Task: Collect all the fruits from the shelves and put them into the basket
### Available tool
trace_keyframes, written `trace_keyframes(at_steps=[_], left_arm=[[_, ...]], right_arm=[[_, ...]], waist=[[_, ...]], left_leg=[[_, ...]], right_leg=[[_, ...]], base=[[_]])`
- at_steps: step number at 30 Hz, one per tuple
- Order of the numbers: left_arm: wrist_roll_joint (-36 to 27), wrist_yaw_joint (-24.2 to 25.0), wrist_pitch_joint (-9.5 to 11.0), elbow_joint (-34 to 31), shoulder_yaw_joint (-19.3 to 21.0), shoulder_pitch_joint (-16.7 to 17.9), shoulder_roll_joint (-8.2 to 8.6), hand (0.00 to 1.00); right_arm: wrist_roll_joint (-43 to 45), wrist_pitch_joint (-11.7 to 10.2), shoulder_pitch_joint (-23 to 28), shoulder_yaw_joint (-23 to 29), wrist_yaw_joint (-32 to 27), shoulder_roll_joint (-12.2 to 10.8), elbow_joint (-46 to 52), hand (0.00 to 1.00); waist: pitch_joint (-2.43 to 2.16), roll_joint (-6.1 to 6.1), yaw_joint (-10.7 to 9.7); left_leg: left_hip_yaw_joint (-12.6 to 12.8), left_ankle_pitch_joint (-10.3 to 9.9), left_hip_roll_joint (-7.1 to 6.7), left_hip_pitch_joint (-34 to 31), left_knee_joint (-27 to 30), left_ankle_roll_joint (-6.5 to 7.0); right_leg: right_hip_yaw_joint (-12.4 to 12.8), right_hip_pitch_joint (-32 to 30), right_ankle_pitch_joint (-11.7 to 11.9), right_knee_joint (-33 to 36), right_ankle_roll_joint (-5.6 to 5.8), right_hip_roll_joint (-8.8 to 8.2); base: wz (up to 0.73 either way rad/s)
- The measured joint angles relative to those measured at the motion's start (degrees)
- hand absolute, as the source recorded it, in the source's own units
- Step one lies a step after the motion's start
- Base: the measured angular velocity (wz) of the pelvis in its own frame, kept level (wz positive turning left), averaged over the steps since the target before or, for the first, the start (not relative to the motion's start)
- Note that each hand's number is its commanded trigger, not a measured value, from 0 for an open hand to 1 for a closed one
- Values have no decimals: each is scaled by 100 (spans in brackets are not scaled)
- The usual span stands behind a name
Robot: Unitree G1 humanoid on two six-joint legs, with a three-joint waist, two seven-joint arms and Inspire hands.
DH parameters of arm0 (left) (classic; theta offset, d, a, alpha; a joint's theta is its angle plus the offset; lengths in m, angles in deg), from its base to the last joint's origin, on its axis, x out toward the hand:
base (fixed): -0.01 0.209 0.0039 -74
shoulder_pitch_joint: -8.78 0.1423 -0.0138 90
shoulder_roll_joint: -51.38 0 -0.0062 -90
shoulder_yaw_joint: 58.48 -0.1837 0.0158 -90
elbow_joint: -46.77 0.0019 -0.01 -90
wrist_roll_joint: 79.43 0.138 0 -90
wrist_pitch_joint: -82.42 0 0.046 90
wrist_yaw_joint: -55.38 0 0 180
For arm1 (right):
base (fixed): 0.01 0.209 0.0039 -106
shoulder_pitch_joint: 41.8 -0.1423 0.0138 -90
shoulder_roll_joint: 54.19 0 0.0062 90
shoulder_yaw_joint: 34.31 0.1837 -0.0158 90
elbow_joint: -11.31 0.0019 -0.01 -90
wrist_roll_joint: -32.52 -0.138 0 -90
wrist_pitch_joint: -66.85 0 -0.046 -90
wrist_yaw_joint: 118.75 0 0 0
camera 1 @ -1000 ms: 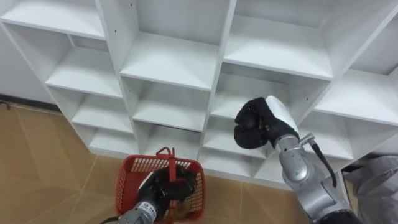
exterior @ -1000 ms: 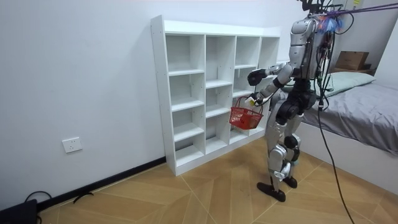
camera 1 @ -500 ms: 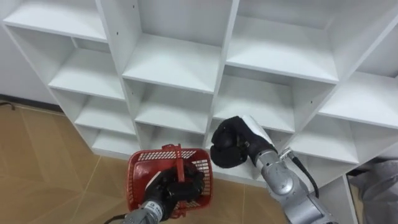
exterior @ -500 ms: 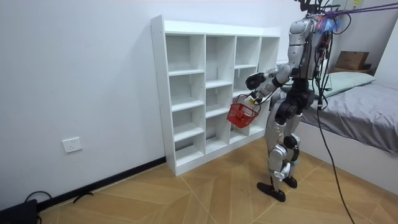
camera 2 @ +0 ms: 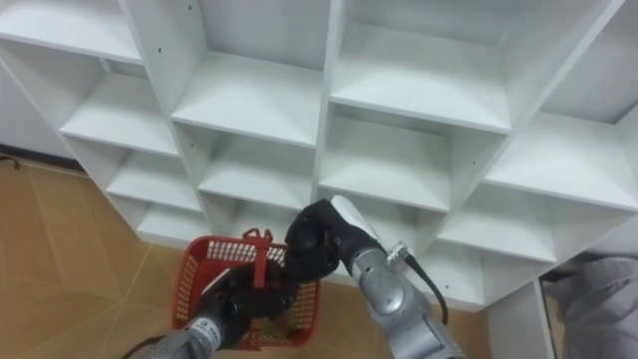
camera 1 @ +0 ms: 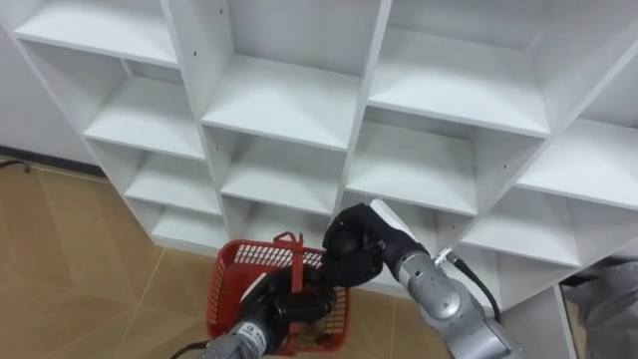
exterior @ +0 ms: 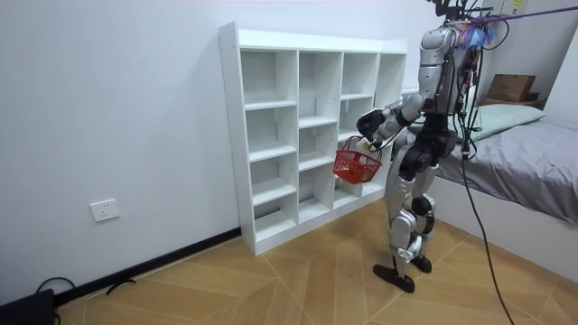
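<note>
Gripping basket (camera 1: 231, 294) handle — left hand (camera 1: 286, 306) fingers | right hand (camera 1: 357, 247) over basket — hold unclear

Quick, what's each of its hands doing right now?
Left hand: closed on the handle of the red basket.
Right hand: above the basket; cannot tell whether it holds anything.

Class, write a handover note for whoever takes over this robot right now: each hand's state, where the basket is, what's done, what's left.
Left hand: fingers shut on the handle of the red basket, held before the white closet.
Right hand: fingers curled, above the basket's right rim; nothing visible in its grasp.
Done: the robot stands at the closet, basket in hand; the basket's contents are too hidden to tell.
Left: probably open that hand over the basket, then check the compartments for fruit.
</note>
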Motion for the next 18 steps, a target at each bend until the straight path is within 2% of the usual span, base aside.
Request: trace_keyframes(at_steps=[5, 9, 16, 18], left_arm=[[3, 0, -45, 0, -19, 75, -3, 100], [10, 0, -47, 0, -31, 119, 2, 100], [10, 1, -45, 0, -43, 127, 0, 100], [13, 1, -44, 0, -42, 127, -2, 100]], right_arm=[[-5, 82, -3, -35, 67, -16, -58, 100], [-7, 99, -31, -34, 64, -85, -271, 100], [-4, 106, -150, -44, 58, -115, -446, 100], [-3, 106, -160, -49, 56, -114, -456, 100]], waist=[[1, 10, 27], [5, 15, 159], [30, -7, 295], [51, -34, 308]], left_leg=[[3, 0, -1, -2, 0, 0], [-3, 0, 4, 8, 2, 0], [-69, 0, 0, -27, 30, 0], [-117, 0, -1, -76, 48, 0]], right_leg=[[-2, 3, 0, 0, 0, 1], [-7, 6, 2, 6, -2, 3], [-91, 17, 1, -4, -2, -9], [-117, -3, 0, -11, -1, -13]], base=[[0], [1], [4], [10]])
